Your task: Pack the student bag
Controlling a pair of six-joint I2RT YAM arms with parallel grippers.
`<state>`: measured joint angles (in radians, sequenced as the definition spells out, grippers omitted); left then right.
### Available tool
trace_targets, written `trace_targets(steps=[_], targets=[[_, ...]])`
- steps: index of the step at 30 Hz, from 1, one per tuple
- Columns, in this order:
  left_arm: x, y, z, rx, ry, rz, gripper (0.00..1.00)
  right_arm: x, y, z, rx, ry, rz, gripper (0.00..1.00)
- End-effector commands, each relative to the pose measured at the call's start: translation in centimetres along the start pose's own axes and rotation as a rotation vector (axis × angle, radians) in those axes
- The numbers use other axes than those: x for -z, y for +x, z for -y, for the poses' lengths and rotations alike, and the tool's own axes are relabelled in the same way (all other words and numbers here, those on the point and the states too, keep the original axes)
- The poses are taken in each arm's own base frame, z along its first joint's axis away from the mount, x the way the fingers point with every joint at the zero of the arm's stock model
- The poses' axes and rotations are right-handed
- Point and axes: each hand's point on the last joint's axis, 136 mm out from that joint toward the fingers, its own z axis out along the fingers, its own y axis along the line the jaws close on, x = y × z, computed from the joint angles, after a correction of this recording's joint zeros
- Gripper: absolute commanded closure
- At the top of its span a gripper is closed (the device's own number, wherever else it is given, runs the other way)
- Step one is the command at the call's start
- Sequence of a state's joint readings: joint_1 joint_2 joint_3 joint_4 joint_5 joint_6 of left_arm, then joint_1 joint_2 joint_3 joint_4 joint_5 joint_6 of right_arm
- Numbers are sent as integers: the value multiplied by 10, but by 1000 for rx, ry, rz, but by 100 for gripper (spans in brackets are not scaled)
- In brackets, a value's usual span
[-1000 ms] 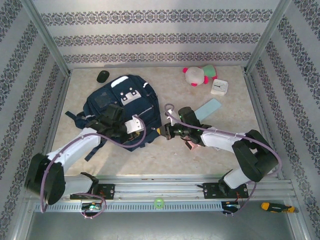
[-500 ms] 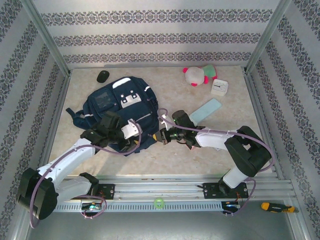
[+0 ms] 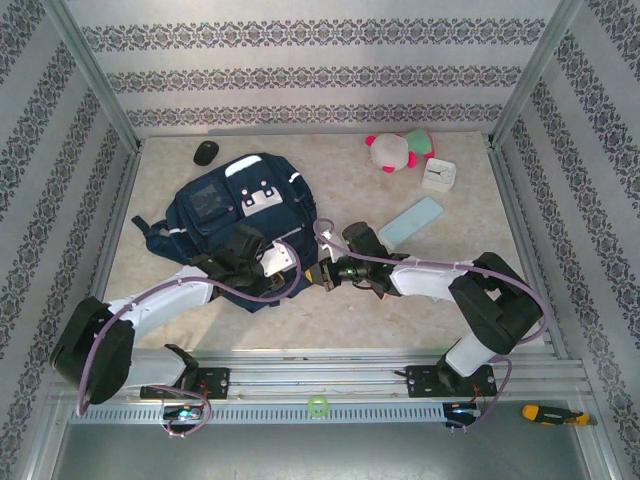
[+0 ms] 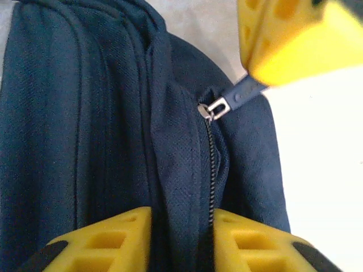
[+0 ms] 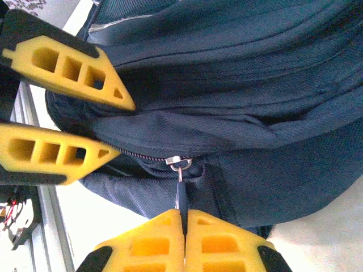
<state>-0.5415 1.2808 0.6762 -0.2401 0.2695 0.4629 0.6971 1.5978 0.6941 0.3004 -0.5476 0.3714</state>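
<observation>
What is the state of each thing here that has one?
student bag: lying on table, front up
left gripper: partly open, closing on a bag fabric fold beside the zipper
right gripper: shut on zipper pull
zipper teeth: meshed between pull and left gripper

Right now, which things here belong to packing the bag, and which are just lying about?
In the job: student bag; zipper pull, pinched by right fingers; left fingers closing on the bag's seam.
Lying about: plush toy, white clock, blue case, black mouse (these four perhaps still to pack), screwdriver, green ring.
</observation>
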Motion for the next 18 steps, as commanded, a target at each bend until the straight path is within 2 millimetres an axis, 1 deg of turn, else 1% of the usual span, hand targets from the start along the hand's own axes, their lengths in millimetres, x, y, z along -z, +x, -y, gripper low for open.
trace_targets(steps=[1,2,4,6,10,13,16,18], targets=[[14,-30,6,-9,18,163,86,0,9,-9,46,-15,-10,100],[17,-34,9,-1,26,200,89,-1,11,-11,64,-20,-14,100],[23,-39,15,-2,48,253,92,-2,13,-14,95,-26,-16,99],[26,-40,19,3,60,280,92,-3,13,-18,116,-38,-20,92],[26,-40,22,1,75,288,93,-6,12,-23,136,-58,-23,85],[27,-42,24,-1,89,299,93,-7,9,-23,142,-54,-18,81],[29,-45,25,-5,94,312,93,-9,8,-20,142,-41,-15,80],[29,-45,25,-9,97,310,93,-10,5,-19,144,-31,-7,82]])
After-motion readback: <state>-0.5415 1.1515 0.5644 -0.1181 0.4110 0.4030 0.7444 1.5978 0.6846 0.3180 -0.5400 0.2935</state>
